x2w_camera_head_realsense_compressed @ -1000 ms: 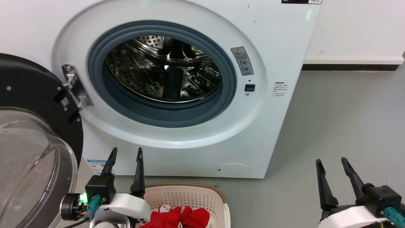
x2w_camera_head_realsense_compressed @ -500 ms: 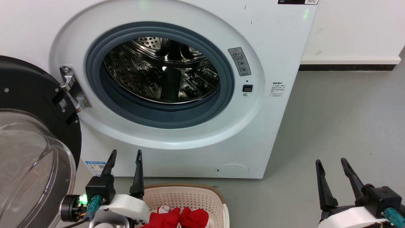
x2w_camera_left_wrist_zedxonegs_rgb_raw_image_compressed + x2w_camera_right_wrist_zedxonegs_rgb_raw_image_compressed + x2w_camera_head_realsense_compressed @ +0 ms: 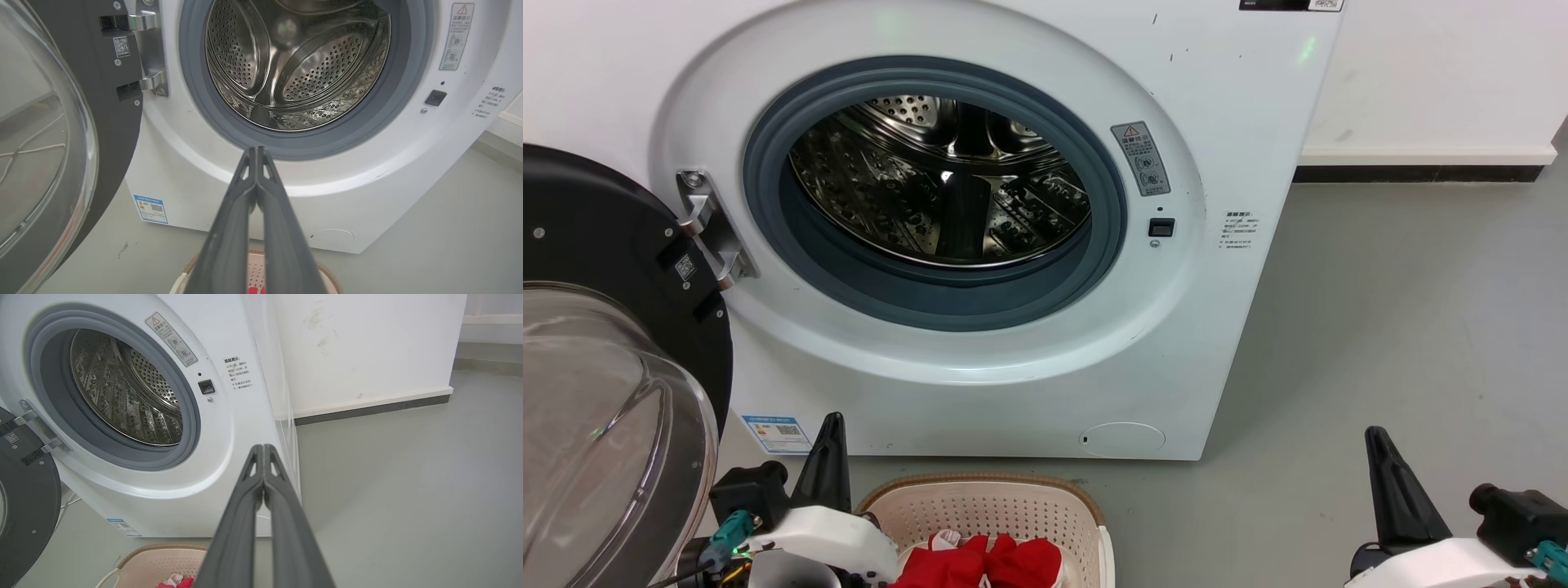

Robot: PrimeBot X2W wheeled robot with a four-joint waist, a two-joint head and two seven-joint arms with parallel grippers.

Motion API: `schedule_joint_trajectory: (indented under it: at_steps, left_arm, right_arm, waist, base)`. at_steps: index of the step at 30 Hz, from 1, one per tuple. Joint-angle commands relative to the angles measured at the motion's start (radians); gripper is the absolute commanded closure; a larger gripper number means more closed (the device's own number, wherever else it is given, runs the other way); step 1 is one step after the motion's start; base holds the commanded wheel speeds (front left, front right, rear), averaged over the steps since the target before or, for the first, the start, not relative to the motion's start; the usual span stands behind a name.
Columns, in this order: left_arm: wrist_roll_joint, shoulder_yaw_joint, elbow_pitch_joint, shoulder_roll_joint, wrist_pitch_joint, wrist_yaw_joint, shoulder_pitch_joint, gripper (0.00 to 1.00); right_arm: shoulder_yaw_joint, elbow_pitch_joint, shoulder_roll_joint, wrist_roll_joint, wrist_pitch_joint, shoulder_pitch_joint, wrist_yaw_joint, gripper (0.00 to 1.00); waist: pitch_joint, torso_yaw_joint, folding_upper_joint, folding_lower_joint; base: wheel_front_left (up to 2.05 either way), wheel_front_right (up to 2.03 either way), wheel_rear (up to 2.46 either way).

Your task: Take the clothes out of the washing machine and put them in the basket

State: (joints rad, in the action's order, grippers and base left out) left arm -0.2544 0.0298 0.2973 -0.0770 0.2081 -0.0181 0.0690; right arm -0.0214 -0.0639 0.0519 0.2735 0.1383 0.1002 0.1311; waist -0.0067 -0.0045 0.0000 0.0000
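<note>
Lying: clothes (image 3: 988, 563) in basket (image 3: 1001, 505) beside closed left hand (image 3: 832, 423) | right hand (image 3: 1376, 434) closed

bright, even indoor light fills all three views, with no hard shadows. the washing machine (image 3: 1013, 392) casts a soft grey shadow on the floor (image 3: 1421, 327) to its right and along its base. the steel drum (image 3: 939, 180) carries sharp white glints among dark reflections. the clear door (image 3: 596, 425) shows pale, streaky reflections. a faint green glow sits on the white front near its top right corner. the head view is crisp. in both wrist views straight edges bow toward the borders, and the fingers (image 3: 229, 245) nearest the lens look slightly soft.
</note>
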Motion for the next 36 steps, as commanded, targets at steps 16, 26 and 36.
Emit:
schedule_joint_trajectory:
  at_steps: [16, 26, 36]
  left_arm:
    - [-0.309, -0.026, -0.035, 0.006, -0.063, -0.028, 0.024, 1.0]
    - [-0.465, -0.043, -0.039, 0.009, -0.101, -0.041, 0.028, 1.0]
    - [-0.604, -0.059, -0.042, 0.011, -0.136, -0.053, 0.032, 1.0]
  right_arm:
    - [-0.001, -0.03, 0.021, 0.321, -0.04, -0.07, 0.0, 1.0]
    - [-0.004, -0.051, 0.026, 0.481, -0.062, -0.091, 0.0, 1.0]
    - [-0.009, -0.071, 0.029, 0.622, -0.085, -0.111, 0.0, 1.0]
  waist:
    - [0.001, 0.001, 0.0, 0.0]
    - [0.002, 0.001, 0.0, 0.0]
    - [0.003, 0.001, 0.0, 0.0]
  base:
    - [0.0, 0.0, 0.0]
    - [0.0, 0.0, 0.0]
    - [0.0, 0.0, 0.0]
